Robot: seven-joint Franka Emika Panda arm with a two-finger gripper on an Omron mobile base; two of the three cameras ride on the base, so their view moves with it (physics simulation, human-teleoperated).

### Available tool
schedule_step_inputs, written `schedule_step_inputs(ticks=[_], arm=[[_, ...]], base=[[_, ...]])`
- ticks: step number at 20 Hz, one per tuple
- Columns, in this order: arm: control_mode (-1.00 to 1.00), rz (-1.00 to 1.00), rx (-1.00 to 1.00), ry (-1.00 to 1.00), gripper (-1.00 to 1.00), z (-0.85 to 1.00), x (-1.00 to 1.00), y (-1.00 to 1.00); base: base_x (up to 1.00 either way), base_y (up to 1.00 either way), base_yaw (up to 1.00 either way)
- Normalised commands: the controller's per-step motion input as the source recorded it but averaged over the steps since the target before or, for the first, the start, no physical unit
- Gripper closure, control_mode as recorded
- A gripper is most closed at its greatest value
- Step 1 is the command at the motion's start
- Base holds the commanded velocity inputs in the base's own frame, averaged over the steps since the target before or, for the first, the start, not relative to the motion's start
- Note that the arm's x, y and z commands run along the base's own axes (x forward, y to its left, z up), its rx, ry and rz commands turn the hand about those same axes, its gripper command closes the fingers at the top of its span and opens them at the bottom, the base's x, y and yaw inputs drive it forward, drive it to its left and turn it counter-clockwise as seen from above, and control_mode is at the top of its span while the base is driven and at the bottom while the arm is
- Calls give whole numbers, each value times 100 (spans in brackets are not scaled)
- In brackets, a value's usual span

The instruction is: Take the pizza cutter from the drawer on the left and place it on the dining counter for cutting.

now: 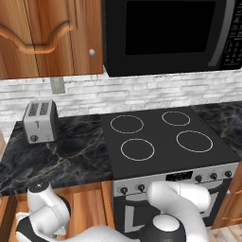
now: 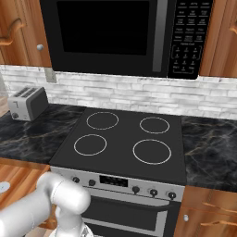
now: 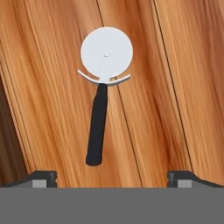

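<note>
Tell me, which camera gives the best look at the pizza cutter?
The hand view: the pizza cutter lies flat on the drawer's wooden floor, round blade and dark handle whole. The two base views look over the stove and give no clear sight of it.

Cutter [image 3: 103, 92] flat on drawer [image 3: 175, 87] floor — wheel far from open gripper [image 3: 112, 179], handle toward it; toaster [image 1: 40, 121] left of stove [image 1: 165, 137].

Light is even and fairly bright across all three views, with no clear single source. The microwave [image 1: 172, 33] door stays a flat, deep black with barely any reflection; below it the stove top [image 1: 165, 137] shows only a soft sheen. Shadows are faint, perhaps slightly darker under the microwave. In the hand view the pizza cutter [image 3: 103, 94] looks mildly soft-edged, its wheel nearly washed out white, casting almost no shadow.
</note>
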Motion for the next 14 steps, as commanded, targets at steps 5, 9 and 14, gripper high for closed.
schedule_step_inputs(ticks=[5,9,14], arm=[[-100,0,0,0,-100,-34,0,0],[-100,0,0,0,-100,-15,3,0],[-100,0,0,0,-100,-6,2,2]], base=[[0,0,0],[0,0,0],[0,0,0]])
